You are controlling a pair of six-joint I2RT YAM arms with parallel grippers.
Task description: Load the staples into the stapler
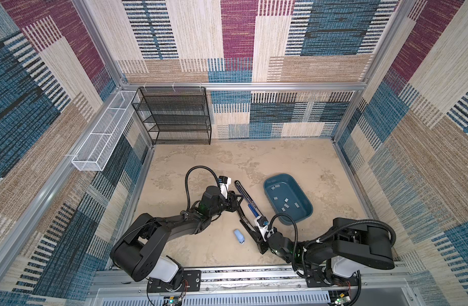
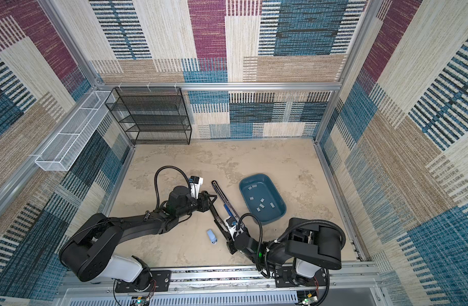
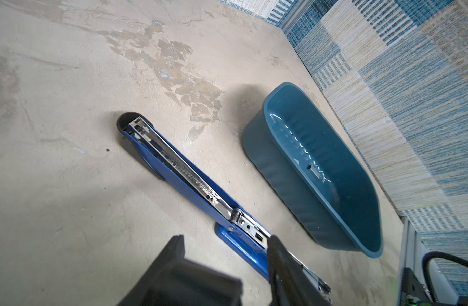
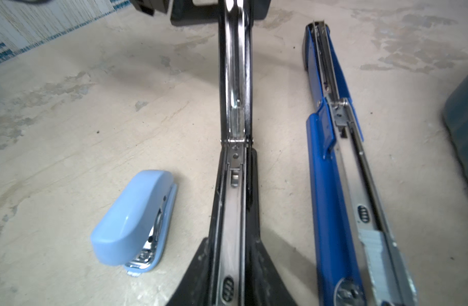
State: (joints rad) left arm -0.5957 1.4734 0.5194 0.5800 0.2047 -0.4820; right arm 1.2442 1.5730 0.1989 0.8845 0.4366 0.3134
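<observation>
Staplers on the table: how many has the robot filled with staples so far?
Done: the blue stapler lies open with what looks like a grey strip in its channel. In hand: both arms' jaws are at the opened black stapler. Left: the small light-blue stapler is closed, and loose staples lie in the teal tub.

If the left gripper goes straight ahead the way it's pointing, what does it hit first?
Likely the open blue stapler, just beyond the left gripper; the teal bin lies behind it. Depth is unclear.
</observation>
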